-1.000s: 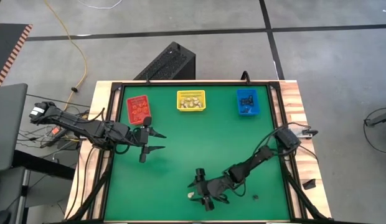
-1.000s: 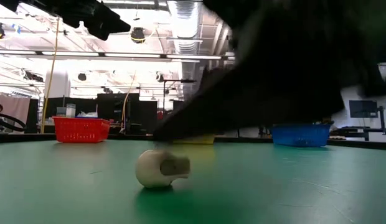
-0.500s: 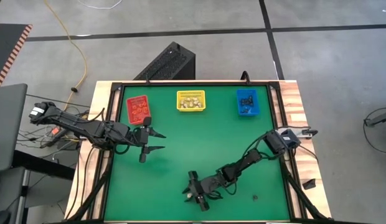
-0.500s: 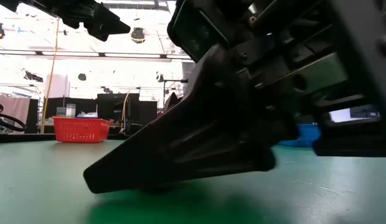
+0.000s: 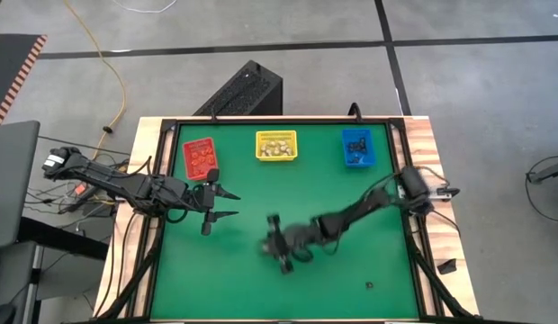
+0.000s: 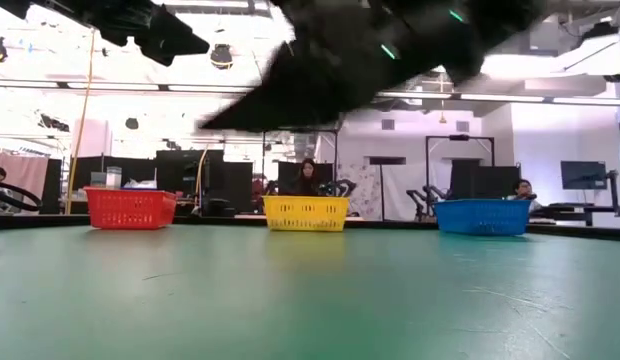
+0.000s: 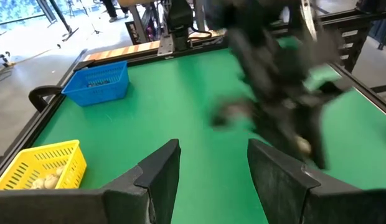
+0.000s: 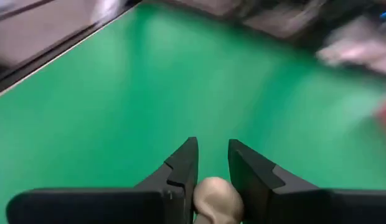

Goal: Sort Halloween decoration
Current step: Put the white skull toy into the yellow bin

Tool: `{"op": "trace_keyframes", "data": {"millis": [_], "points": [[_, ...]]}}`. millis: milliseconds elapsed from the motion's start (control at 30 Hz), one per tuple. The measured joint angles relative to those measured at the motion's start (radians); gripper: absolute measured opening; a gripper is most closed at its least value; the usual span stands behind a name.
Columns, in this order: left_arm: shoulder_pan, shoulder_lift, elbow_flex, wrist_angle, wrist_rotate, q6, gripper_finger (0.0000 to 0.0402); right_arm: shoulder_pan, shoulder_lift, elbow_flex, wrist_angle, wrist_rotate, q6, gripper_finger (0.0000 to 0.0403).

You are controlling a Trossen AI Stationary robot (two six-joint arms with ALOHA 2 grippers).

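Note:
A cream-white rounded trinket (image 8: 215,199), one of the Halloween decorations, sits between the fingers of my right gripper (image 8: 211,163), which is shut on it. In the high view that gripper (image 5: 279,247) is blurred over the middle of the green mat. The left wrist view shows it as a dark blur with the cream trinket (image 7: 302,146) at its end. My left gripper (image 5: 227,205) hovers open over the mat's left part, in front of the red bin (image 5: 201,156), with nothing between its fingers (image 7: 162,171). My right gripper pinches the cream-white trinket by its two sides (image 8: 202,190) between its two fingers. The trinket is lifted clear of the mat; in the low view nothing lies on the mat below the arm.
The red bin, a yellow bin (image 5: 276,145) and a blue bin (image 5: 357,148) stand in a row along the far edge, each with small trinkets inside. A tiny black trinket (image 5: 369,286) lies on the mat near the front right. People sit in the room behind the table.
My right gripper has come down over the cream trinket near the table's near edge and shut on it. It has then gone up and toward the far edge with it. The trinket, on the mat a second ago, is now lifted clear.

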Motion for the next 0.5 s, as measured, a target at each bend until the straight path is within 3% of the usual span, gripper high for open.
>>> {"op": "trace_keyframes", "data": {"millis": [200, 500], "points": [[0.0, 0.0, 0.0, -0.002, 0.001, 0.0, 0.0177, -0.236, -0.146, 0.001, -0.052, 0.04, -0.103, 0.0108], [0.0, 0.0, 0.0, -0.003, 0.002, 0.019, 0.0177, -0.593, -0.137, 0.0, -0.095, 0.042, 0.088, 0.0108]]}}
